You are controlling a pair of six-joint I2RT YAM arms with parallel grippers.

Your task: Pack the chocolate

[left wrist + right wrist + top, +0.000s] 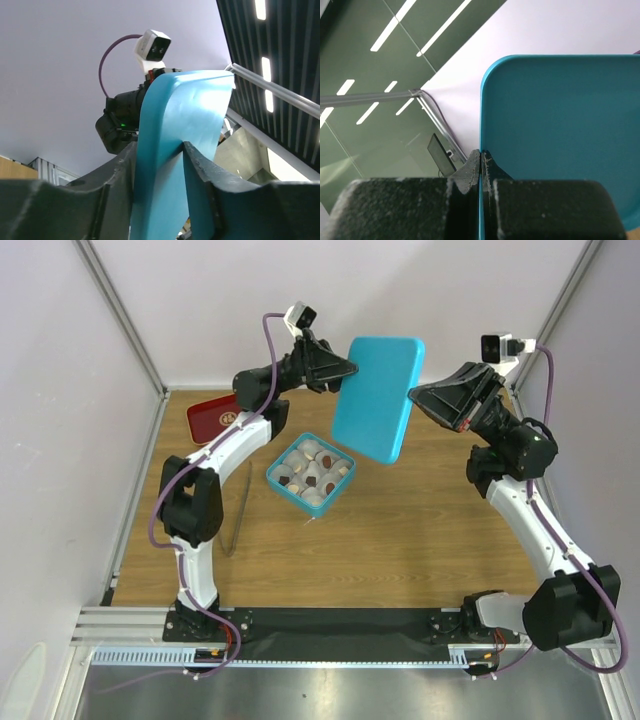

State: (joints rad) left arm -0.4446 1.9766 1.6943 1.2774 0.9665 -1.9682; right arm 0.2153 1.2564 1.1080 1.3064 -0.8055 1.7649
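The chocolate (pixel 329 459) is several small dark and tan pieces sitting in white paper cups inside the open teal box (pixel 275 478) at the table's middle. My right gripper holds the teal lid (pixel 378 395) tilted in the air above and to the right of the box. My left gripper (pixel 350 368) is closing on the lid's left edge. My right gripper (pixel 412 395) is shut on its right edge. In the left wrist view the gripper (pixel 159 146) is closing on the lid's rim (pixel 185 110). In the right wrist view the gripper (pixel 481 152) pinches the thin edge of the lid (pixel 560 125).
A red tray (pixel 212 417) with a gold emblem lies at the back left, behind the left arm. A thin metal tool (pixel 238 515) lies on the wooden table left of the box. White walls and frame posts close in the back and sides.
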